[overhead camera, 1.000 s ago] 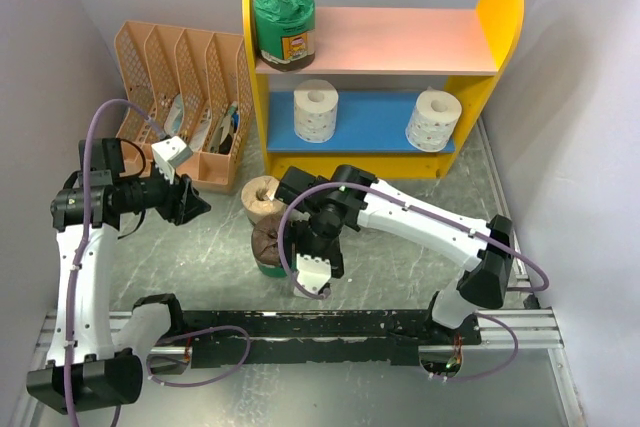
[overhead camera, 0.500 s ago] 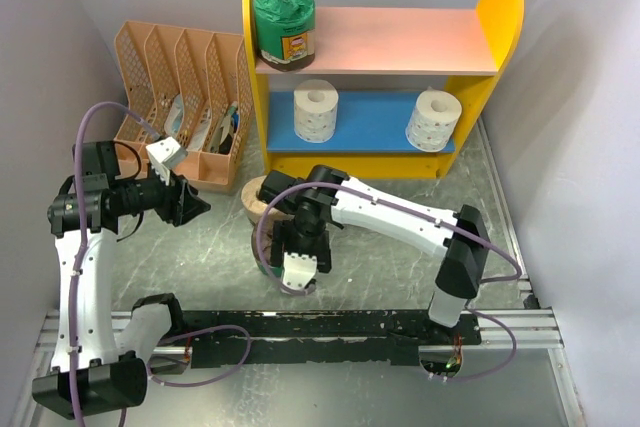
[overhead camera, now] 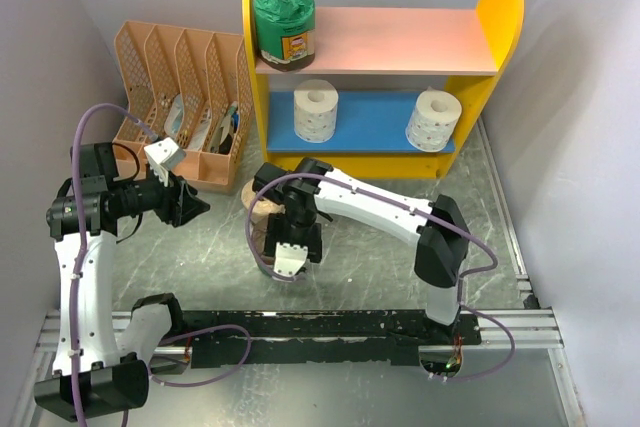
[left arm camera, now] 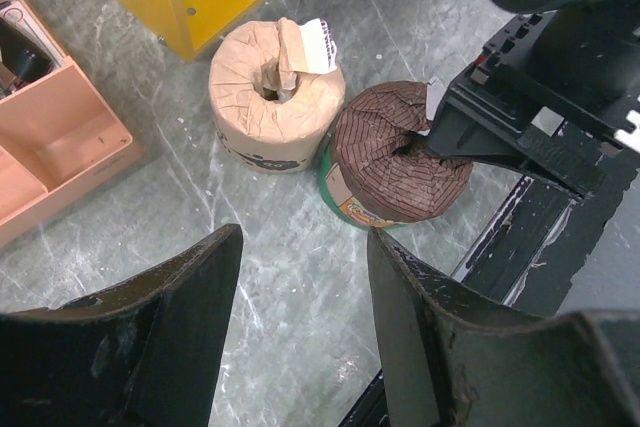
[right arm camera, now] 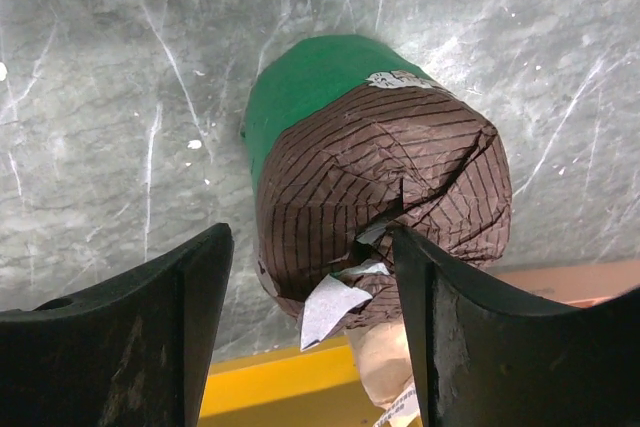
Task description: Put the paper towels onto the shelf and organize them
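Note:
The shelf (overhead camera: 500,2) holds a green-wrapped roll (overhead camera: 285,17) on its pink upper board and two white rolls (overhead camera: 316,110) (overhead camera: 433,119) on the blue lower board. A tan roll (left arm camera: 275,97) and a brown roll in green plastic (left arm camera: 398,157) stand side by side on the table in front of the shelf. My right gripper (right arm camera: 310,327) is open over the brown roll (right arm camera: 380,177), with one finger at its hollow core and the other outside its wall. My left gripper (left arm camera: 300,327) is open and empty, left of both rolls.
A peach slotted organizer (overhead camera: 180,97) with small tools and packaged items stands left of the shelf, close to my left gripper (overhead camera: 190,205). A black rail (overhead camera: 350,322) runs along the near table edge. Grey walls close in on both sides.
My right gripper has swung left and come down over the brown green-wrapped roll, now covering it in the top view. The left arm has barely moved.

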Controlling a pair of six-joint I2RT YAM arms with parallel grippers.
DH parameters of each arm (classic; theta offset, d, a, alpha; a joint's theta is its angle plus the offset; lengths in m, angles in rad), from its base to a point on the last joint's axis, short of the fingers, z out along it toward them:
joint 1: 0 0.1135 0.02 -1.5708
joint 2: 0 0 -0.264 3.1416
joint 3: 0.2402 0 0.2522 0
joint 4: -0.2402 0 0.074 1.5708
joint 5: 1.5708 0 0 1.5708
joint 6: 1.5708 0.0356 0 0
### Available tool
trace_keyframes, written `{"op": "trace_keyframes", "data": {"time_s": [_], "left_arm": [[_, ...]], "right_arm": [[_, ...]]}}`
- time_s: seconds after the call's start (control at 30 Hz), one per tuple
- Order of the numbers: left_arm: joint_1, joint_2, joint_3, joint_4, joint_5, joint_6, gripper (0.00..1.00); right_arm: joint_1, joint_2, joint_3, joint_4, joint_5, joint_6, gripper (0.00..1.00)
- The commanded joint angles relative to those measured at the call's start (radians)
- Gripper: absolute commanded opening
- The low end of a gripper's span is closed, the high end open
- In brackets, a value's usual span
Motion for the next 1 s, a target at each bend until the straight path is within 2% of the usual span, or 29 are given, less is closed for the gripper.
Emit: {"op": "trace_keyframes", "data": {"time_s": [0.0, 0.27, 0.63, 0.77, 0.97], "left_arm": [[0.013, -0.010, -0.012, 0.020, 0.050, 0.018, 0.64], [0.018, -0.012, -0.010, 0.011, 0.064, 0.031, 0.64], [0.025, -0.015, -0.010, 0.006, 0.075, 0.041, 0.64], [0.027, -0.021, -0.012, 0.010, 0.072, 0.036, 0.63], [0.029, -0.034, -0.011, 0.007, 0.077, 0.042, 0.63]], "right_arm": [[-0.013, 0.041, 0.041, -0.014, 0.007, -0.036, 0.65], [-0.020, 0.120, 0.115, -0.051, 0.016, -0.050, 0.63], [-0.020, 0.123, 0.071, -0.055, 0.025, -0.032, 0.59], [-0.019, 0.113, 0.042, -0.055, 0.024, -0.035, 0.51], [-0.017, 0.116, 0.030, -0.054, 0.035, -0.028, 0.45]]}}
